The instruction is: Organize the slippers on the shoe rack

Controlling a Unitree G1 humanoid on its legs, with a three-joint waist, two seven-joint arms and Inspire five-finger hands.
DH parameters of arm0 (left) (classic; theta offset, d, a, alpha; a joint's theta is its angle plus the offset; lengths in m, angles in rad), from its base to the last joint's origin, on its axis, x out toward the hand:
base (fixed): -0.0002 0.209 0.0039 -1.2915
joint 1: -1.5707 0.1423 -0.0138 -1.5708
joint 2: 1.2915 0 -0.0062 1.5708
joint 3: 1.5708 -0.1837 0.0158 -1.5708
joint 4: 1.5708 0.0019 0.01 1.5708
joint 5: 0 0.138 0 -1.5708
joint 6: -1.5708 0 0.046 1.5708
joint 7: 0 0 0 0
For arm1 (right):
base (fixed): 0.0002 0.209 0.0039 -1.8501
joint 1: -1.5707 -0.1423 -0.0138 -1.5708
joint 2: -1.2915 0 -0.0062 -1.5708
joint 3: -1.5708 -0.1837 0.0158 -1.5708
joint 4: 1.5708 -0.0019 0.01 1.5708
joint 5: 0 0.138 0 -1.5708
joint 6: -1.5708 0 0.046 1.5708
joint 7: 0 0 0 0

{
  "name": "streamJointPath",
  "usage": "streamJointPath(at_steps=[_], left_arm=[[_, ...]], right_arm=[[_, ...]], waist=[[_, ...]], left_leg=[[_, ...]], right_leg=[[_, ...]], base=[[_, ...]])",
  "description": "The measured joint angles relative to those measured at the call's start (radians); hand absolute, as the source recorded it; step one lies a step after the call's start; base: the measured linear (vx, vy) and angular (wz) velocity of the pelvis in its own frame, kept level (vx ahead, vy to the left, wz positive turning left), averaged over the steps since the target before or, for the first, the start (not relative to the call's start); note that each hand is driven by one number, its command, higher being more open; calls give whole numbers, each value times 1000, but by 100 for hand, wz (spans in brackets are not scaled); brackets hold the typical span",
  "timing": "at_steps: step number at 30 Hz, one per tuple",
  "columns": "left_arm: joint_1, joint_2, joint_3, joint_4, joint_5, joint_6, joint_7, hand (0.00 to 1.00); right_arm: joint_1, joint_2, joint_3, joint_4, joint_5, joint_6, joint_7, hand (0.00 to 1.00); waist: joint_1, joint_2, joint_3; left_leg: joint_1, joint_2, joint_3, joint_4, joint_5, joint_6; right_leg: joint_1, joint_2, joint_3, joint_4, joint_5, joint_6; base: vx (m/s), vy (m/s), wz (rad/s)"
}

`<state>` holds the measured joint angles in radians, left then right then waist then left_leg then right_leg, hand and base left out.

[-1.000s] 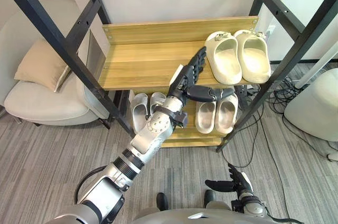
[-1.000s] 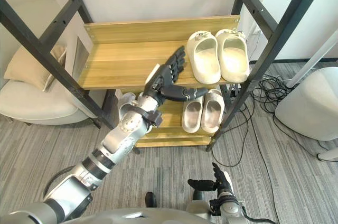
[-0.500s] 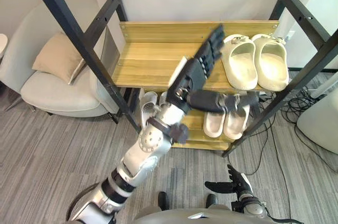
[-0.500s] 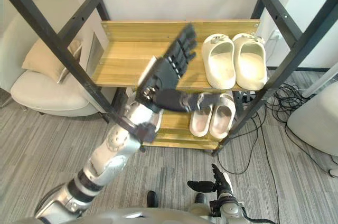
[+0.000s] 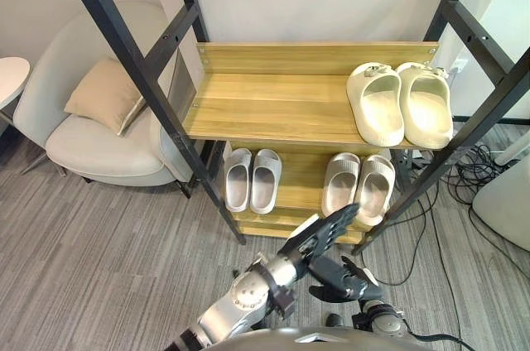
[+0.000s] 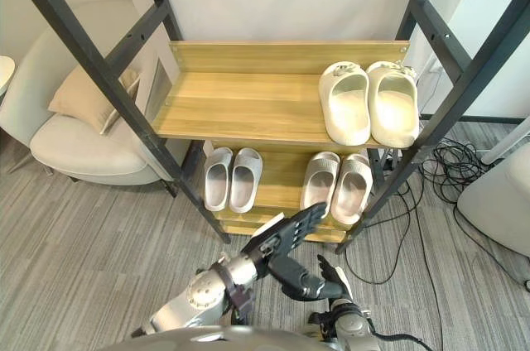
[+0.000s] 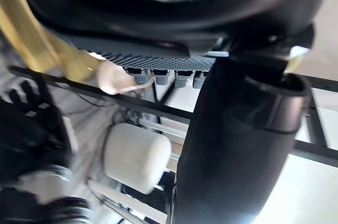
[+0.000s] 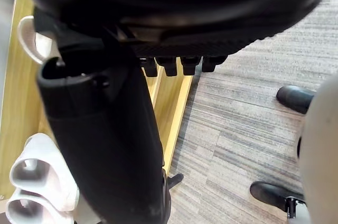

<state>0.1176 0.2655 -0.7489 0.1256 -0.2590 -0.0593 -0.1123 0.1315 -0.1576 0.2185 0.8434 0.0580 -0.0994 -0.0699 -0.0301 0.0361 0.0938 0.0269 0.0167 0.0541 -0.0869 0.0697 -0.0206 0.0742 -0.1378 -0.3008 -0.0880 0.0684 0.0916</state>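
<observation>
The wooden shoe rack (image 5: 273, 98) carries three pairs. A cream pair (image 5: 400, 104) rests at the right end of the top shelf. On the lower shelf, a pale grey pair (image 5: 252, 179) lies at the left and a beige pair (image 5: 358, 188) at the right. My left hand (image 5: 321, 233) hangs low in front of the rack, below the beige pair, open with straight fingers and holding nothing. My right hand (image 6: 333, 275) is lower still, well above the floor, open and empty. The right wrist view takes in the lower shelf and a white slipper (image 8: 37, 182).
Slanted black frame posts (image 5: 141, 78) flank the rack on both sides. A light armchair with a tan cushion (image 5: 95, 94) stands at the left. Cables (image 5: 472, 177) trail on the floor at the right, next to a white rounded object (image 5: 507, 202).
My left arm has dropped from the height of the top shelf to low in front of the rack, its hand still open and empty. The camera has shifted. The slippers have not moved.
</observation>
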Motion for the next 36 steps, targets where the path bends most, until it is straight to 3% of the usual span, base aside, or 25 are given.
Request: streamJointPath(at_steps=[2,8,15,30,33,35,36], left_arm=[[59,-22,132,117,84,2,11,100],[103,-44,393,304,255,3,92,100],[123,-101,627,508,290,4,178,100],[73,-157,735,668,267,3,260,100],[38,-159,735,686,263,3,262,100],[25,-163,734,688,262,3,263,100],[19,-167,736,685,262,2,266,100]], right_arm=[[-1,8,-2,2,-19,-1,-1,100],[0,37,-11,18,-19,-1,-6,100],[0,56,-68,37,-39,0,-10,100],[-36,73,-92,91,-57,4,-43,100],[-65,76,-88,108,-57,10,-50,100],[-74,77,-83,110,-57,10,-51,100],[-79,73,-81,108,-57,11,-51,100]], waist=[[2,-11,1],[18,-52,-3],[25,-52,-2],[40,-62,21],[52,-79,60],[53,-79,67],[53,-74,76]], left_leg=[[0,2,1,0,-1,-2],[5,6,13,0,-5,-6],[13,5,25,0,-10,-4],[41,18,73,1,-22,-12],[13,15,76,77,-55,-7],[-51,16,65,171,-89,12],[-94,19,43,212,-99,19]], right_leg=[[0,2,0,0,1,2],[-1,5,9,0,0,0],[0,4,26,0,0,1],[-17,16,79,44,-16,-6],[-113,-17,94,275,-114,0],[-146,-28,94,326,-116,12],[-168,-45,91,454,-208,13]], base=[[0,0,0],[4,1,-4],[-13,12,-5],[-7,4,-10],[-30,1,-2],[-70,-19,28],[-60,-68,40]])
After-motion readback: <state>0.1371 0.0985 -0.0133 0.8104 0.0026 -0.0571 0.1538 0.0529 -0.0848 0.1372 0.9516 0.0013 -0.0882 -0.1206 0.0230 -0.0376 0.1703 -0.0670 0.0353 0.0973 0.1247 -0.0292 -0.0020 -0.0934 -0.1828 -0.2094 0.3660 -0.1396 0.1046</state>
